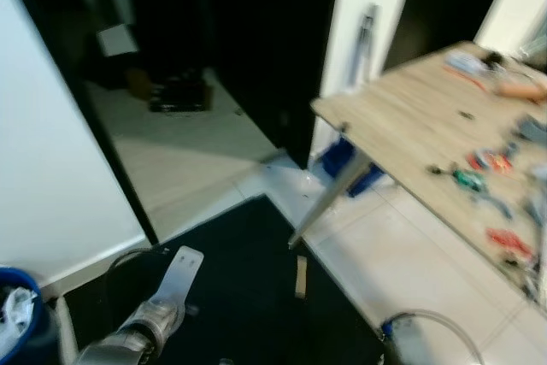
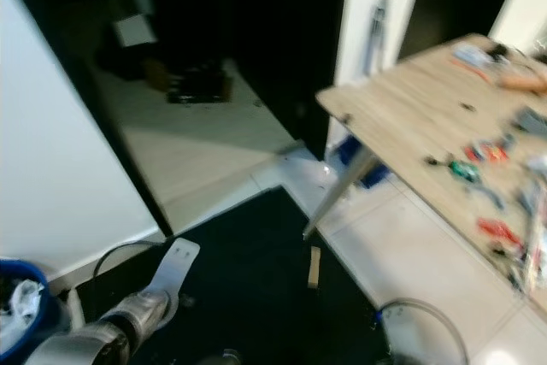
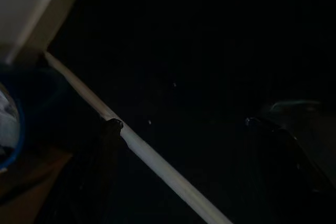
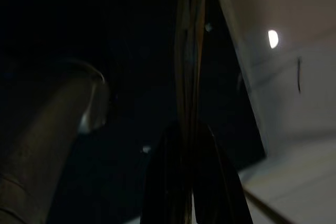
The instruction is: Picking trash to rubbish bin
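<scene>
Your right gripper [image 4: 190,129] has its two black fingers pressed together, and they appear to pinch a thin brownish strip [image 4: 189,66] that runs lengthwise out beyond the tips. The round blue rubbish bin [image 1: 26,284], with crumpled white waste already in it, sits on your far left against the white wall [image 1: 51,168]. If the strip is the load, it has to cross in front of the body, leftward over the black floor mat [image 1: 248,297]. Your left gripper [image 3: 184,124] is the nearer one to the bin, with its fingers spread and nothing between them. It hangs low over the mat beside a pale slim rod [image 3: 142,150] at the bin's side, so keep clear of that. A short tan wooden piece [image 1: 300,277] lies at the mat's edge, its long axis pointing away from you, near the slanted grey leg [image 1: 333,194] of the light wooden table [image 1: 410,117]. The table closes off your right, while the mat gives open room.
</scene>
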You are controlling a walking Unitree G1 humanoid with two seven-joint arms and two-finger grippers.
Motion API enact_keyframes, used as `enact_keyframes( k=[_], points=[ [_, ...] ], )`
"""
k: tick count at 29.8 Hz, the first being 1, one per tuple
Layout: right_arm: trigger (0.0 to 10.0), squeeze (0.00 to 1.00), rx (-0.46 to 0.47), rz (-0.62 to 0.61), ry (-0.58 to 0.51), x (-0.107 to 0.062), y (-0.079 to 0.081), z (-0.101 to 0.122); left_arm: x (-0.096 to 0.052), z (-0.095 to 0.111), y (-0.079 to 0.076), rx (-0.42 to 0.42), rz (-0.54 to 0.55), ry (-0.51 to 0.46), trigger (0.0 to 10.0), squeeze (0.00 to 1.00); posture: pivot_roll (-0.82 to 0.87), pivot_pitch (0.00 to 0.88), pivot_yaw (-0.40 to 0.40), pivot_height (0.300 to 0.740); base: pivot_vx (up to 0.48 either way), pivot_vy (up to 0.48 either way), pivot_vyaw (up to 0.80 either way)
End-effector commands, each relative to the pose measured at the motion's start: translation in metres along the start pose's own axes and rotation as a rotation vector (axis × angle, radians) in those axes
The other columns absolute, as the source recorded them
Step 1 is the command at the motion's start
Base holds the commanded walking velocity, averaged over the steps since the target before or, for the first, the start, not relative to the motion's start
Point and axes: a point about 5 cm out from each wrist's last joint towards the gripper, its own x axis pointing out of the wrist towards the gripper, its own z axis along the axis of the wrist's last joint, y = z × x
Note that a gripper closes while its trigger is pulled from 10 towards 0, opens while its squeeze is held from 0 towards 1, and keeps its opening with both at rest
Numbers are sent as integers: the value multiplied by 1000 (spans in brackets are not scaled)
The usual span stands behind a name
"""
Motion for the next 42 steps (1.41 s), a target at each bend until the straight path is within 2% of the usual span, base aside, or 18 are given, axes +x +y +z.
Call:
enact_keyframes(
  k=[1, 30, 34, 37, 42],
  points=[
    [10000, 0, 4, -4, 22, 0, -1, -7, 0, 2, -2, 7, -6, -4, 10000, 0, 4, 0, -9, 740, 0, 0, 775],
    [10000, 0, -32, 2, 26, -1, -4, -9, 0, 1, -2, 17, -15, -1, 10000, 0, 8, 0, -12, 740, 0, 0, 774],
    [10000, 0, -12, 1, 19, -1, -4, -10, 0, 0, -2, 18, -13, 2, 10000, 0, 7, 0, -12, 740, 0, 0, 139],
    [10000, 0, -2, 8, 19, -1, -2, -10, 0, 0, -2, 14, -16, 8, 10000, 0, 8, 0, -12, 740, 0, -480, 0],
    [10000, 0, -15, 23, 20, -1, 1, -10, 0, -1, -3, -37, -21, 1, 10000, 0, 9, 0, -12, 740, 0, -192, 401]
  ],
)
